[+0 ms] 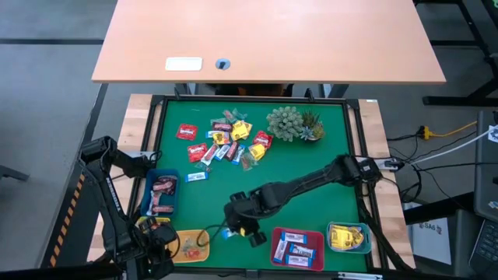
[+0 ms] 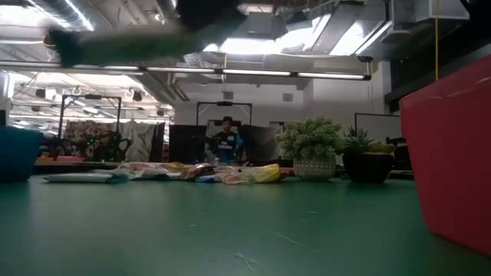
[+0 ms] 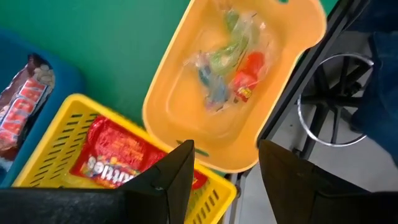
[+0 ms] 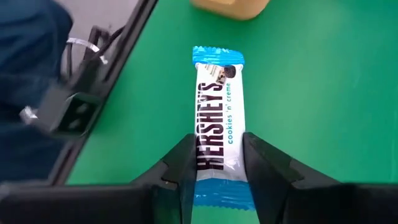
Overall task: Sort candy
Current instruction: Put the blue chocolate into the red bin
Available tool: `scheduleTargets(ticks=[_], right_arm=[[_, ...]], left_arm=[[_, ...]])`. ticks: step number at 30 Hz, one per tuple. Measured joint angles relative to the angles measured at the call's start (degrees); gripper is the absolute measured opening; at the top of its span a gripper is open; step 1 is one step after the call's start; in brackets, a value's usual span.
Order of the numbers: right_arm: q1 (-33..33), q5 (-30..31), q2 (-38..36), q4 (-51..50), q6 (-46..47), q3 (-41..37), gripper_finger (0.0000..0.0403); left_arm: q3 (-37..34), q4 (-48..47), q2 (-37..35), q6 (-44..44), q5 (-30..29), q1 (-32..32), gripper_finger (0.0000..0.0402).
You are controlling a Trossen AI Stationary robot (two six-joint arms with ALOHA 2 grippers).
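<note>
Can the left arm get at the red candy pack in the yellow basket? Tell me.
Probably yes: the left gripper hangs open right over the yellow basket, and nothing covers the red candy pack.

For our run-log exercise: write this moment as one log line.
right hand: shut on blue-and-white Hershey's bar, near red tray | left hand: open, empty, over yellow tray | candy pile: unsorted

Wooden desk (image 1: 268,39), grey floor (image 1: 47,93)

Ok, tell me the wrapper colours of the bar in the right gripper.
White with blue ends on the bar, clearest in the right wrist view.
</note>
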Motion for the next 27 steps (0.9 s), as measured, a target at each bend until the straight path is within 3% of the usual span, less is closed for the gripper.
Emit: scheduleTargets(ticks=[10, 18, 27], right_arm=[[7.02, -3.94, -0.11, -18.72, 9.69, 9.08, 0.0117], [13.43, -8.12, -0.11, -26.76, 17.89, 9.24, 0.0117], [19.86, -5.04, -0.11, -34.71, 22.05, 8.46, 0.0117]], left_arm=[[0.00, 1.76, 0.00, 0.17, -11.37, 0.00, 0.0166], [0.00, 1.81, 0.00, 1.60, -27.88, 3.85, 0.0166], [0.00, 6.75, 0.00, 20.81, -28.73, 12.23, 0.0166]])
